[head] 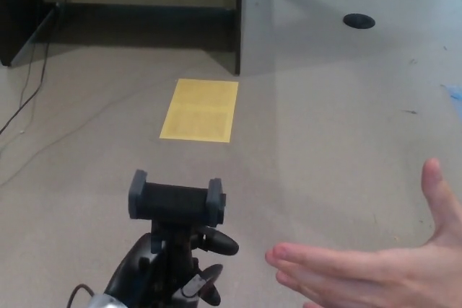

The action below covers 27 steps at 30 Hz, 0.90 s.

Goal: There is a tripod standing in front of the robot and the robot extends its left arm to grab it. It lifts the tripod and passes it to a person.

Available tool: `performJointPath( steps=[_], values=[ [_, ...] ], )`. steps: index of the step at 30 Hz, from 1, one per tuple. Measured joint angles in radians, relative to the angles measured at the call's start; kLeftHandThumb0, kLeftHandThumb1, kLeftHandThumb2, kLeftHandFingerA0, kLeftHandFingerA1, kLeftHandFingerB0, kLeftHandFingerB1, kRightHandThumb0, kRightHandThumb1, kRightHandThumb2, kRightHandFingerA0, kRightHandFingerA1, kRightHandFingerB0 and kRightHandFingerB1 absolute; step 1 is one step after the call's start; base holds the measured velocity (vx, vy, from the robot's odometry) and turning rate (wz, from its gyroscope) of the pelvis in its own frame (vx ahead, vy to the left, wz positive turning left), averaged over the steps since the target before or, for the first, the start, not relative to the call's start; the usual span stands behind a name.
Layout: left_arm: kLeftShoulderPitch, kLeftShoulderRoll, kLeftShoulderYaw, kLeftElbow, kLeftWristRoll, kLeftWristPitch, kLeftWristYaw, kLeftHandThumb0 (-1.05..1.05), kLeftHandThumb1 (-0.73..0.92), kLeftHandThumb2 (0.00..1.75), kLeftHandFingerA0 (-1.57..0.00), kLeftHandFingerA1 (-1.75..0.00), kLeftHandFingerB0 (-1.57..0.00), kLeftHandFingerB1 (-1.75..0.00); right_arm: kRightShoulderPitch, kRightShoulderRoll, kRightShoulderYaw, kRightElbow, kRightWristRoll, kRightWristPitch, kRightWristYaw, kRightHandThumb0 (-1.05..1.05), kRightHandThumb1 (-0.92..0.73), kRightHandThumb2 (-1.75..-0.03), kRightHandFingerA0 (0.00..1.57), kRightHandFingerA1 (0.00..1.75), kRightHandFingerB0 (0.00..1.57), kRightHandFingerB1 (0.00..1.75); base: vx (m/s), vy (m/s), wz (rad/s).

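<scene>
Here the left hand [177,268] is clamped round the stem of the tripod [175,210], black fingers [216,242] wrapped about it just under the phone clamp at its top, which stands upright and level at the lower middle of the view. Gripping high on the stem probably keeps the head steady and leaves the clamp clear for the taker. A person's hand [368,268] reaches in from the lower right, palm open and fingers pointing toward the tripod, near it but not touching; it looks placed to receive, so the pass seems close to done, with the handover itself not yet made. The right hand does not show. Below is a plain grey floor [325,128] with a yellow sheet [200,110] lying flat ahead, a dark round spot [359,21] farther back, a cable [29,99] trailing at the left, and a dark baseboard [144,14] along the far wall.
</scene>
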Motion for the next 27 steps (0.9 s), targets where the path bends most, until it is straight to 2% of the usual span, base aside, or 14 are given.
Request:
performJointPath(
  steps=[2,3,4,5,11,17,25,27],
  values=[
    [0.004,-0.005,0.003,-0.009,0.001,-0.004,0.008,-0.03,0.81,0.75,-0.92,-1.26,-0.74,-0.98,0.0,-0.001,0.0,-0.002,0.0,0.001,0.002,-0.44,-0.56,-0.81,0.65,0.56,0.37,0.45,0.0,0.0,0.0],
    [0.007,-0.008,0.004,-0.025,0.0,-0.004,0.01,-0.02,0.79,0.76,-0.96,-1.27,-0.75,-0.99,0.001,-0.002,0.002,-0.002,-0.001,0.001,0.003,-0.35,-0.68,-0.61,0.73,0.44,0.42,0.34,0.0,0.0,0.0],
    [0.01,-0.011,0.004,-0.045,0.0,0.0,0.01,-0.02,0.8,0.75,-0.96,-1.28,-0.75,-1.0,0.001,-0.003,0.005,-0.002,-0.001,0.001,0.003,-0.45,-0.57,-0.81,0.64,0.55,0.36,0.45,0.0,0.0,0.0],
    [0.011,-0.013,0.004,-0.068,0.0,0.003,0.01,0.0,0.78,0.77,-1.01,-1.27,-0.78,-1.0,0.001,-0.003,0.006,-0.003,-0.001,0.002,0.003,-0.34,-0.69,-0.61,0.7,0.42,0.42,0.34,0.0,0.0,0.0],
    [-0.016,-0.025,0.0,-0.21,-0.003,0.026,0.007,-0.06,0.8,0.73,-1.03,-1.22,-0.82,-1.02,-0.004,-0.003,0.012,-0.001,-0.001,0.01,0.01,-0.35,-0.69,-0.61,0.65,0.41,0.44,0.34,0.0,0.0,0.0],
    [-0.105,-0.024,-0.027,-0.37,-0.003,0.119,0.003,0.02,0.81,0.72,-1.06,-1.21,-0.8,-1.03,-0.001,-0.007,0.023,-0.003,-0.004,0.012,0.011,-0.38,-0.67,-0.62,0.72,0.44,0.5,0.37,0.0,0.0,0.0],
    [-0.316,-0.022,-0.076,-0.465,0.004,0.255,-0.007,-0.04,0.81,0.72,-1.01,-1.32,-0.75,-1.07,0.013,-0.015,0.038,-0.001,-0.012,0.033,0.012,-0.36,-0.68,-0.6,0.68,0.42,0.5,0.36,0.0,0.0,0.0],
    [-0.363,-0.022,-0.087,-0.47,0.007,0.282,-0.008,-0.09,0.78,0.73,-1.02,-1.3,-0.77,-1.06,0.014,-0.015,0.04,0.002,-0.013,0.038,0.012,-0.38,-0.69,-0.61,0.68,0.42,0.5,0.36,0.0,0.0,0.0]
  ],
)
